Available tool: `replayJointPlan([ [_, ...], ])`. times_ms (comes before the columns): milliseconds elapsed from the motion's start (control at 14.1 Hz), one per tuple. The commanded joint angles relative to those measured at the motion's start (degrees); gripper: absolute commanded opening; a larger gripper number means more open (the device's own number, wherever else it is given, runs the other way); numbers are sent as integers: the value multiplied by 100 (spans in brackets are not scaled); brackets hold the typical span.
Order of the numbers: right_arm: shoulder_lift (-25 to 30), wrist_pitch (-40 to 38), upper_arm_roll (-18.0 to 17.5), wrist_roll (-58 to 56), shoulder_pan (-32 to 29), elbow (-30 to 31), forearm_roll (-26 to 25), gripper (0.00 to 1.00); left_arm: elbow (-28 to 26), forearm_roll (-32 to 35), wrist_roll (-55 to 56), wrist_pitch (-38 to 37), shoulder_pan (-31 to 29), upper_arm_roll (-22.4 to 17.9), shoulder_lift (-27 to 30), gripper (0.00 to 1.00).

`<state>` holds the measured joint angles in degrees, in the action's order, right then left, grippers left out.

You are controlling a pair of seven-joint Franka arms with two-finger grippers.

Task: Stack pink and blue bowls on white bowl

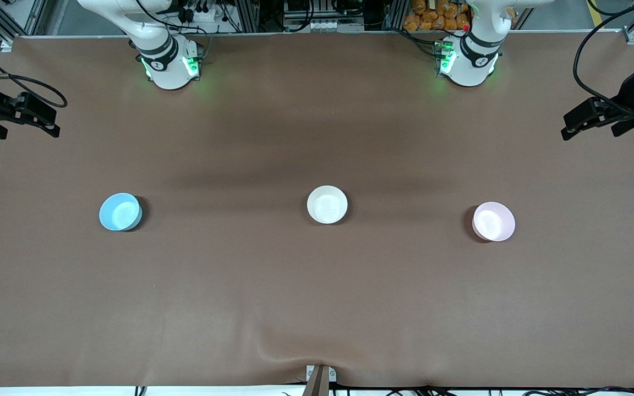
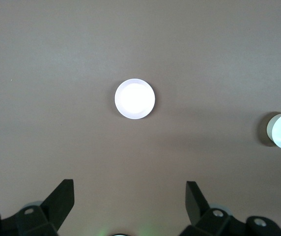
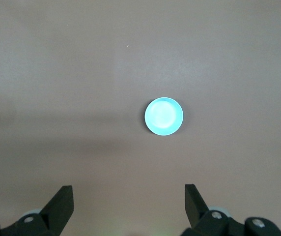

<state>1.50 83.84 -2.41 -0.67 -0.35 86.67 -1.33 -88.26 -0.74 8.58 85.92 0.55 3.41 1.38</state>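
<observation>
Brown tabletop (image 1: 317,297) carries three bowls in a row across its middle: seen from the front camera, the pink bowl (image 1: 493,221) lies at three o'clock of the white bowl (image 1: 327,204), toward the left arm's end, and the blue bowl (image 1: 120,212) at nine o'clock, toward the right arm's end. Above, the left tool (image 2: 129,201) hangs high over the pink bowl's end with jaws wide and empty, and the right tool (image 3: 128,204) likewise over the blue bowl's end. Each coloured bowl lies nearest its own arm, so either could start; none is stacked yet.
</observation>
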Motion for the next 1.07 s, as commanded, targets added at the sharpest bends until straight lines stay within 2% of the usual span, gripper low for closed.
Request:
replayJointPlan([
  [0,0,-8,4,14,-26,-45,63,100,98,83,-111,-136,-46,-7,11,100],
  [355,0,1,4,14,-26,-45,63,100,116,206,-163,-154,-81,2,-85,100],
  [569,0,1,4,14,-26,-45,71,100,-59,162,-181,-41,-326,2,-410,100],
  [711,0,1,4,23,-26,-37,63,100,-724,127,-181,668,-529,11,-437,100],
  [995,0,-8,4,23,-26,-45,71,100,-2131,127,-190,2267,-556,55,-446,100],
])
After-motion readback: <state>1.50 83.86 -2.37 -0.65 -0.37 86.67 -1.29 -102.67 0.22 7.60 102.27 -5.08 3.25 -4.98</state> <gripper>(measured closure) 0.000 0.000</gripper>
